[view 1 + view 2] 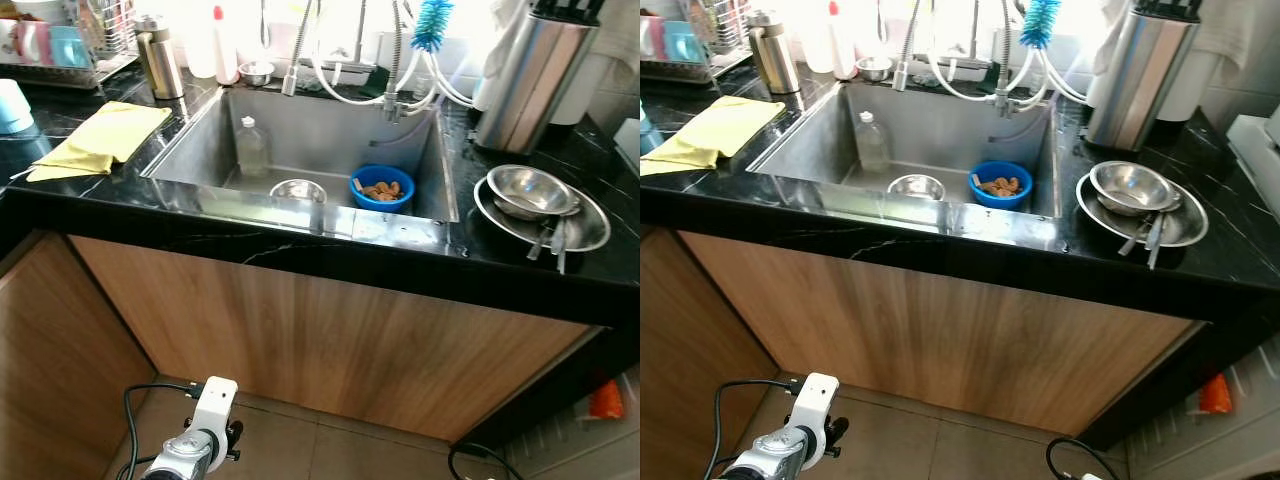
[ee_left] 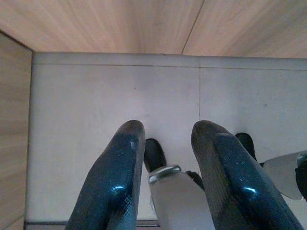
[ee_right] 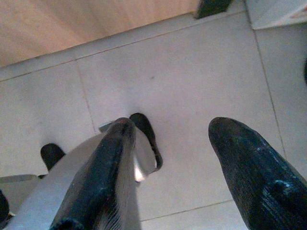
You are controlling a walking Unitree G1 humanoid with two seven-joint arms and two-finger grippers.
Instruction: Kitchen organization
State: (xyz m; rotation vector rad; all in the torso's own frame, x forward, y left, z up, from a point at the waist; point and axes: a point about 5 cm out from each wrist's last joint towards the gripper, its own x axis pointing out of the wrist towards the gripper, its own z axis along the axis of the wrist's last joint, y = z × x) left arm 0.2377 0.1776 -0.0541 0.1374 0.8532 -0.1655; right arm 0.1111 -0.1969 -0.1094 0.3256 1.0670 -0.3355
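- Left hand [image 2: 165,163] hangs low over the floor tiles [image 2: 96,96], fingers apart, empty; right hand [image 3: 177,158] likewise, fingers apart.
- Advised: raise one hand above the worktop [image 1: 300,250] edge before reaching into the sink [image 1: 200,140].
- Sink holds a blue bowl [image 1: 381,187] with brown scraps, a steel bowl [image 1: 297,190] and a clear bottle [image 1: 251,145].
- Right worktop: steel bowl with utensils on a steel plate [image 1: 590,228].
- Left worktop: yellow cloth [image 1: 100,140].

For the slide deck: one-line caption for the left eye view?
Steel sink holding blue bowl, clear bottle and small steel bowl; yellow cloth left.
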